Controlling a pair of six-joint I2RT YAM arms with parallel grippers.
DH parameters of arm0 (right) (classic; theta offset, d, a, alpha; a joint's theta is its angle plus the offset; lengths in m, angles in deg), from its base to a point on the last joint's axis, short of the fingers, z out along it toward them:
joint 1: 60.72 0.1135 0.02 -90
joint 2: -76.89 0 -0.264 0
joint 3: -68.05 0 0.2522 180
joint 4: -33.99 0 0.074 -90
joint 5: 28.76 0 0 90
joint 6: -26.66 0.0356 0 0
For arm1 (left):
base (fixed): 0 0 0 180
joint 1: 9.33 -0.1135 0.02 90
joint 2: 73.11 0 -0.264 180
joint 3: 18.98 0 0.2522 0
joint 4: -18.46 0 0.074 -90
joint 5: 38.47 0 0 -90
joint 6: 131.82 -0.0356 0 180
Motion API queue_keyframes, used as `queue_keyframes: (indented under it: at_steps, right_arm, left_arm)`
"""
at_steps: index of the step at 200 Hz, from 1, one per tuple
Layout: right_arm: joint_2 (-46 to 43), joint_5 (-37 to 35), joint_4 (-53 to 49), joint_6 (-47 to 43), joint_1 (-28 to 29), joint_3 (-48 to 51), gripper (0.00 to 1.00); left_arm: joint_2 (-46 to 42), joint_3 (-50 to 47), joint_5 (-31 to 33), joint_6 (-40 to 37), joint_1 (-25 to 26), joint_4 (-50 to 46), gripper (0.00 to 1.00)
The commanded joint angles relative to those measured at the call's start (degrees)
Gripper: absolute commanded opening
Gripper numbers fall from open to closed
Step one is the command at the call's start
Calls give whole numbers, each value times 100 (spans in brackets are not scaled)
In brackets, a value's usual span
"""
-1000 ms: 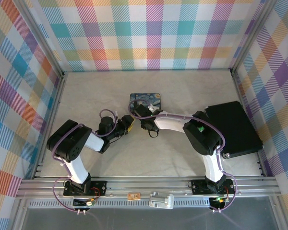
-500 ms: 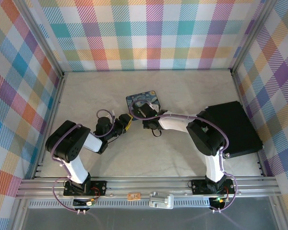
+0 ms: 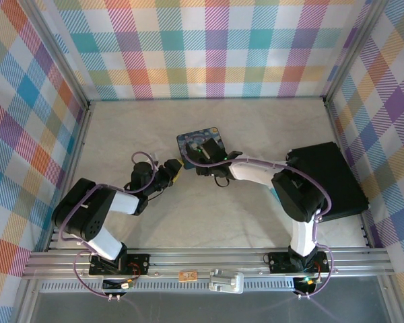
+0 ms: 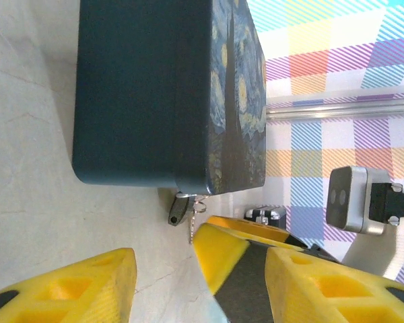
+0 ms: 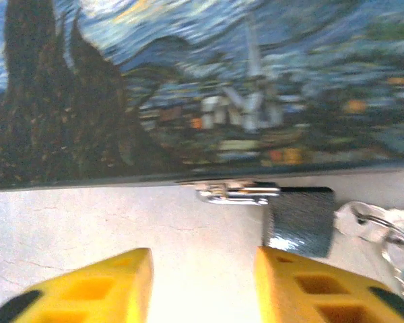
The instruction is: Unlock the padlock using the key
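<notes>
Table, mid-task: your right arm stretches long to the left from its raised elbow beside the black case. Your left arm lies low and reaches right to about the middle. The two wrists meet just near of the painted tin.

The left gripper has its jaws part-way apart and holds nothing. The right gripper is likewise spread and empty. It points at the tin's near wall, and the lock sits just right of its gap.

The padlock hangs by its thin shackle from the tin's latch, at the near edge. Expect it to be light, hard and smooth, and to swing on that latch. Pinch its flat sides and leave the end away from the shackle free.

The key lies on its ring, touching the lock's right side. It is too blurred to tell whether it is seated in the lock. It looks thin, slippery and quick to pivot, so take it by the head, close to the ring.
</notes>
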Motion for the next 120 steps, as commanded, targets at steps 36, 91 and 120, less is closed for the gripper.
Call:
queue_keyframes:
  at_steps: [36, 91, 120]
  right_arm:
    - [-141, 389, -537, -312, -405, -1, 59]
    - [173, 746, -452, -288, -500, -138, 53]
    - [414, 621, -595, -274, -533, -345, 51]
  left_arm:
    - [-814, 383, 61, -897, -153, -1604, 56]
    - [-2024, 498, 899, -1750, -179, -3438, 65]
    - [-2322, 679, 1053, -2084, -214, -4091, 68]
